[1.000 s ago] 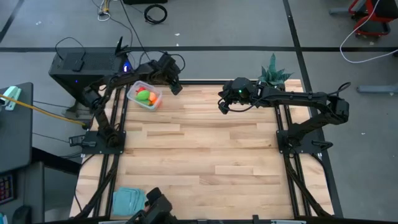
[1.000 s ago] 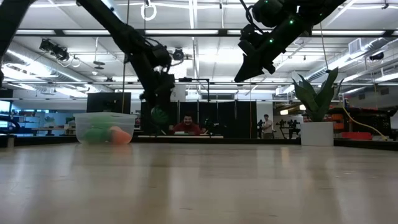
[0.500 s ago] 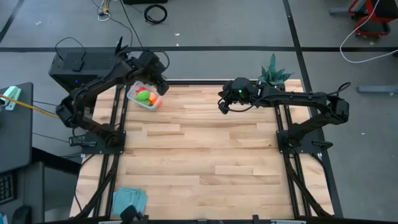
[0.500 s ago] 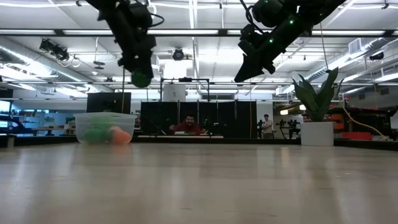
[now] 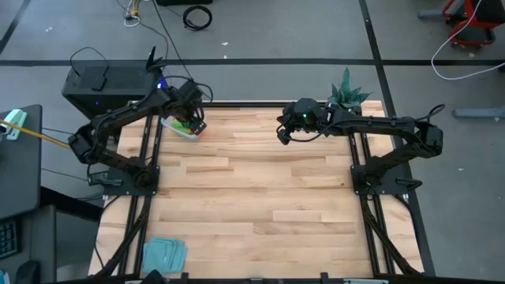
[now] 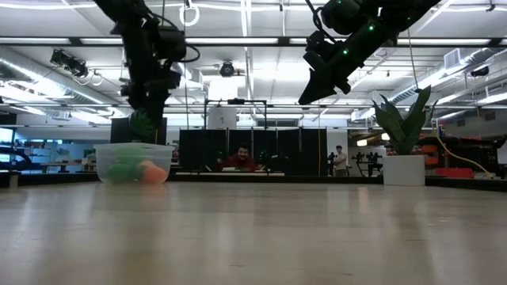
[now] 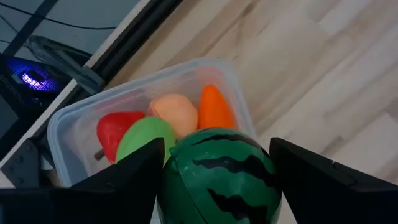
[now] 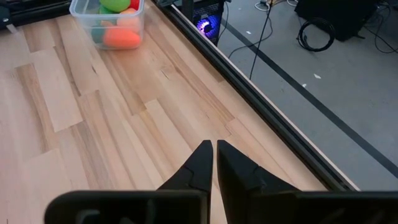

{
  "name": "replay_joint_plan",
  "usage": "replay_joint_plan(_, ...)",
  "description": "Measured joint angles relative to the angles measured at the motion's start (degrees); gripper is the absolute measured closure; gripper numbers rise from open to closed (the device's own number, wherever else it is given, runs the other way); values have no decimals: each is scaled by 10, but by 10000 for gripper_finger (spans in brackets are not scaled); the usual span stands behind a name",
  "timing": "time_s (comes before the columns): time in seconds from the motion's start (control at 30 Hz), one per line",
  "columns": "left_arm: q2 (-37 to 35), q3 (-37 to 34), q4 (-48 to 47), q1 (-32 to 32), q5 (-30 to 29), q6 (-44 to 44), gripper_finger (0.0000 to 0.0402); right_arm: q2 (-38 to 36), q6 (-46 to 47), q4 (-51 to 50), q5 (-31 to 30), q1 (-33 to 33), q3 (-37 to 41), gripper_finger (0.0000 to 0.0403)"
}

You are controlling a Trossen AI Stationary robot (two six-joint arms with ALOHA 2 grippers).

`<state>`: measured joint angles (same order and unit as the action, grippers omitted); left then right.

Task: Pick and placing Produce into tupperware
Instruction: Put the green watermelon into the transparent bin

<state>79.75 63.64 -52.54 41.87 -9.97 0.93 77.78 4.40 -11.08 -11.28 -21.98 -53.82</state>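
Now the left fingers point(image 7: 217, 180), gripping the striped ball point(image 7: 219, 176), have moved over the tupperware point(image 7: 74, 121).

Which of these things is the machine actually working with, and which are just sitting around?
Part of the job:
- striped dark green ball, held in the left pincer above the tub
- clear tub
- red piece, light green ball, orange carrot, all inside the tub

Just lying about:
- potted plant
- pale-blue square
- right pincer, shut, idle

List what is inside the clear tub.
The tub holds a red piece, a light green ball, a peach ball and an orange carrot. The held watermelon hides the near corner.
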Motion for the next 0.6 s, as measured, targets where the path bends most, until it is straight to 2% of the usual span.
replay_joint_plan(0.2, 0, -55, 83, 8, -2, -1, 113, 0, 0, 0, 0, 0, 0, 373)
replay_joint_plan(0.6, 0, -88, 93, 10, -1, -18, 107, 0, 0, 0, 0, 0, 0, 373)
